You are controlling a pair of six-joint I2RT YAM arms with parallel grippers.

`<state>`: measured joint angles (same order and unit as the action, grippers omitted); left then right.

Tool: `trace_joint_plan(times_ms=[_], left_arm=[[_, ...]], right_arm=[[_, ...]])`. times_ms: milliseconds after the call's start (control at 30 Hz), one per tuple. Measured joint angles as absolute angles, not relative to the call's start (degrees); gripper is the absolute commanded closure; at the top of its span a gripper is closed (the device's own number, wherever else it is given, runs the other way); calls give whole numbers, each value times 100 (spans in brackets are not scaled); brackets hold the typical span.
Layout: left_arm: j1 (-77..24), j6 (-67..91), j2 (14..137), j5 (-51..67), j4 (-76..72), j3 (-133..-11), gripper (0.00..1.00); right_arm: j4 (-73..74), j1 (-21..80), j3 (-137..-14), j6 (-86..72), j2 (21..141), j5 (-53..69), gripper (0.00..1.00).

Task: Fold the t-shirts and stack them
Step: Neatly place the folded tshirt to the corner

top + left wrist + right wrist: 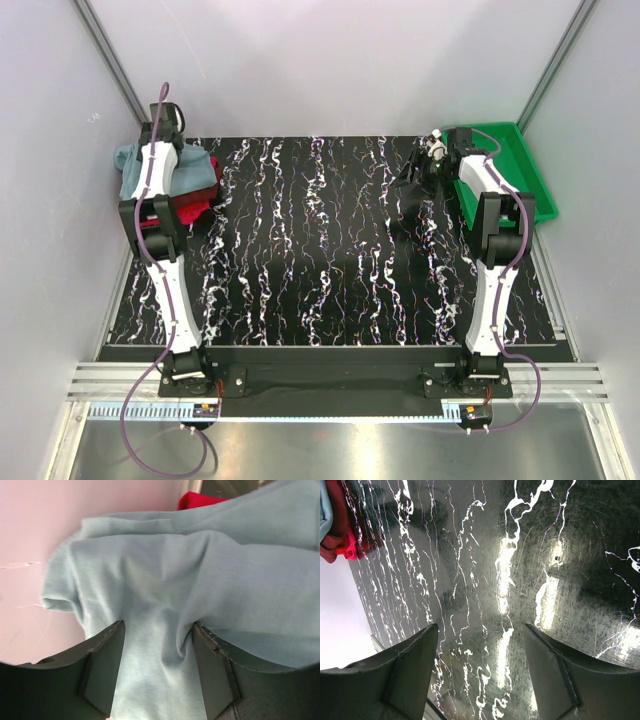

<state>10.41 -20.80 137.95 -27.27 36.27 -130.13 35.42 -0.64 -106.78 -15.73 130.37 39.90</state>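
The t-shirts lie stacked at the table's far left corner: the grey-blue shirt (132,165) on top, the dark maroon one (198,172) under it, and the bright red one (192,208) at the bottom. My left gripper (160,130) is over the stack. In the left wrist view it (157,625) is open, with the rumpled grey-blue shirt (165,575) lying between its fingers; the right finger (212,670) presses into a fold. A bit of red shirt (200,500) shows beyond. My right gripper (412,182) is open and empty (480,626) above the table.
A green plastic tray (520,165) stands at the far right corner, just behind the right arm. The black marbled table (320,250) lies between the arms. White walls close in on the left, back and right. The stack shows far off in the right wrist view (335,525).
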Motion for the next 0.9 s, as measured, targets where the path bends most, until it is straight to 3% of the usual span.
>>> trace_joint_plan(times_ms=[567, 900], left_arm=[[788, -1691, 13002, -1955, 3892, -13231, 39], [633, -1424, 13590, -1212, 4086, -13231, 39]], right_arm=[[3538, 121, -10659, -1573, 13037, 3957, 24], [3540, 336, -10661, -1564, 13037, 3957, 24]])
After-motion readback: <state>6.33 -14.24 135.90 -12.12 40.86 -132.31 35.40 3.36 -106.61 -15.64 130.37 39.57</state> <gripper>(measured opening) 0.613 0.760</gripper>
